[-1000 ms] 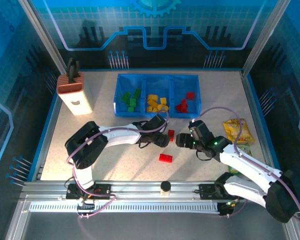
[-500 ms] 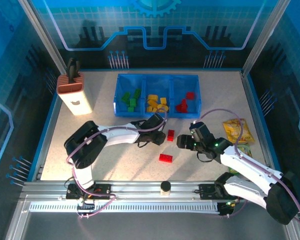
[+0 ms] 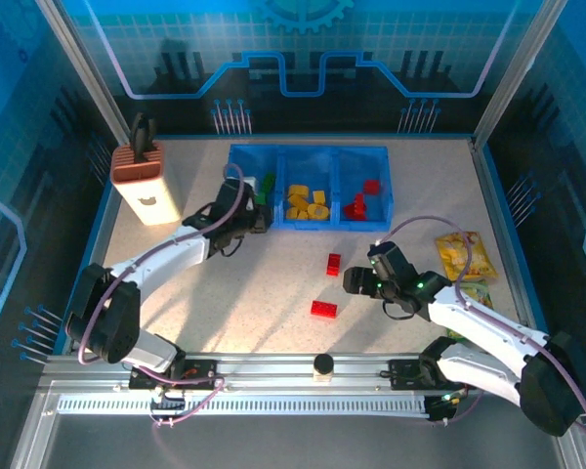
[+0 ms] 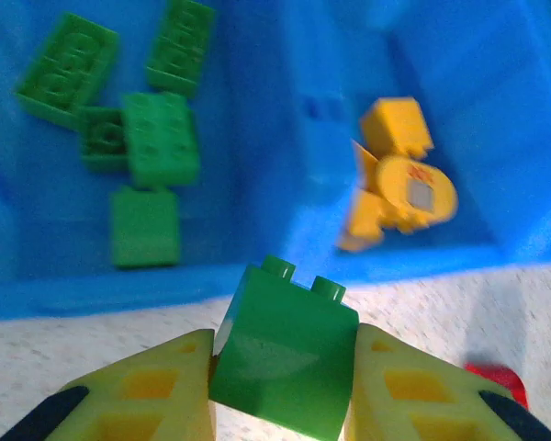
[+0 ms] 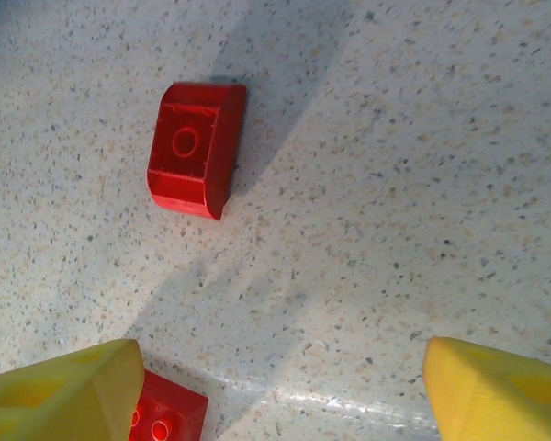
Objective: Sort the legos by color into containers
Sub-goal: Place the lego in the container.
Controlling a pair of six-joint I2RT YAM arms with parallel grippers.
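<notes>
Starting at the left, I have the left pincer [image 3: 254, 217] pinching one green brick [image 4: 285, 363] between its yellow fingers [image 4: 156, 395]. It hangs just short of the blue tray [image 3: 308, 227], at the tray's 7 o'clock corner. In the wrist view the brick sits slightly tilted, studs toward 12 o'clock, with the tray's front wall right ahead.

The green pile [image 3: 256, 192] lies in the left compartment, at 11 o'clock from the held brick in the wrist view. The yellow pieces [image 3: 308, 202] are in the middle compartment at 1 o'clock, and the red ones [image 3: 361, 203] fill the right compartment.

To do this drop well, I judge that I should lift clear of the front wall and push on toward 12 o'clock until the brick is over the left compartment. I want to stay well off the divider to the yellow side, come low, and only then let go. Because the brick is tilted, it may tumble sideways if I release it high.

Further right, two red bricks lie on the table: one [image 3: 333, 264] at the tray's 6 o'clock, and another [image 3: 323, 309] nearer me. The right pincer [image 3: 356, 280] hangs spread wide above them, gripping nothing, with the rounded red brick [image 5: 196, 149] at 11 o'clock in its wrist view.
</notes>
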